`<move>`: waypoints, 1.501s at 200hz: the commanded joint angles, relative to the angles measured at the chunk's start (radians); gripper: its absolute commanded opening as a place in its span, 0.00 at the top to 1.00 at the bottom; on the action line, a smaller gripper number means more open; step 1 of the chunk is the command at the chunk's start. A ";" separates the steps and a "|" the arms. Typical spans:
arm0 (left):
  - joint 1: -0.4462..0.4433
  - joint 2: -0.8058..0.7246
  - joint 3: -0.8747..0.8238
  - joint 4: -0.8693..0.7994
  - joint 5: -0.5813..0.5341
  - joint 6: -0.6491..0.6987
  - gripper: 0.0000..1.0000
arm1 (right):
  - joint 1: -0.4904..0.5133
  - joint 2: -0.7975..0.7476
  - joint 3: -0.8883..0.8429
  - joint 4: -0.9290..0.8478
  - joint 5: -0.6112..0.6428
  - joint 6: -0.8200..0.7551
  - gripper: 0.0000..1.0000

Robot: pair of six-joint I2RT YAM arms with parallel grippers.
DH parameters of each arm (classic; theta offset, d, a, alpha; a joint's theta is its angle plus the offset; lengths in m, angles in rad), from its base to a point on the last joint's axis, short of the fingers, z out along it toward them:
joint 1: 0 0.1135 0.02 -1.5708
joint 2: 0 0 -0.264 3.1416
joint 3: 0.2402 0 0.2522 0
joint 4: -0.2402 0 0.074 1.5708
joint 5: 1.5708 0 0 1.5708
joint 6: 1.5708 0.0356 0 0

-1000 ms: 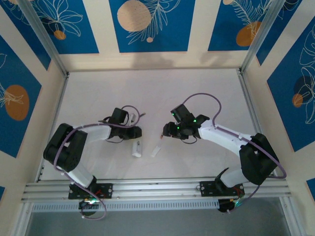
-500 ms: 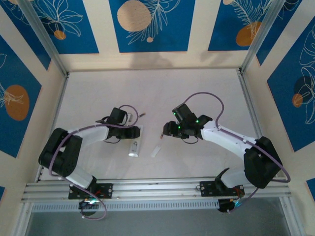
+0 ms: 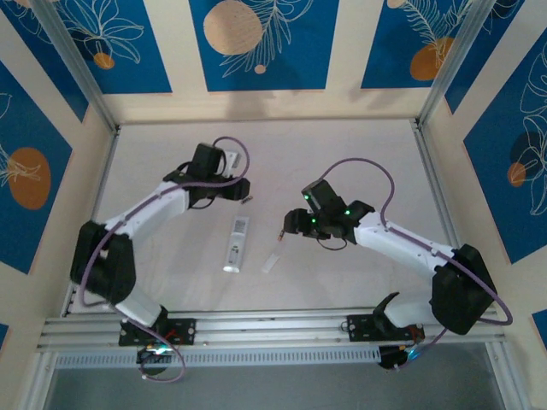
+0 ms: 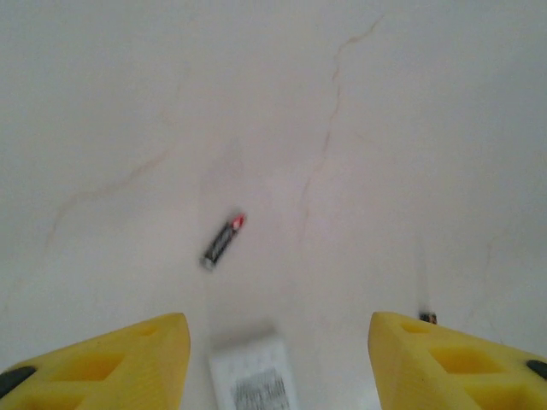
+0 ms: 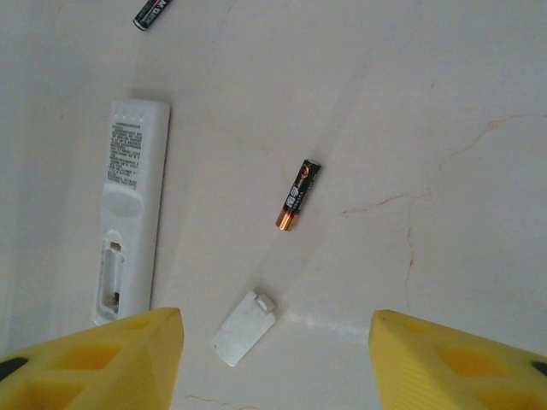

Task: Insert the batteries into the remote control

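My right hand (image 5: 273, 346), fingers spread and empty, hangs just short of a battery (image 5: 297, 196) lying ahead between them, its long axis pointing almost straight away from the wrist.

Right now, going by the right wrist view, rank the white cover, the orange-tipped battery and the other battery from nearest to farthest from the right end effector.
1. White cover: nearest, low centre of the view.
2. Orange-tipped battery: mid-view, slightly right.
3. Other battery: farthest, at the top left edge.
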 commanded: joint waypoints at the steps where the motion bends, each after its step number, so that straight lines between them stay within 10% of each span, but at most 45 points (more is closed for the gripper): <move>1: -0.012 0.142 0.088 -0.068 -0.029 0.140 0.45 | 0.008 -0.054 0.000 0.007 0.022 -0.020 0.35; 175: -0.036 0.574 0.434 -0.266 -0.060 0.353 0.70 | -0.070 -0.137 -0.052 0.030 0.000 -0.021 0.23; 300: -0.036 0.344 0.352 -0.177 -0.088 0.204 0.98 | -0.097 -0.164 -0.035 0.017 -0.022 -0.001 0.23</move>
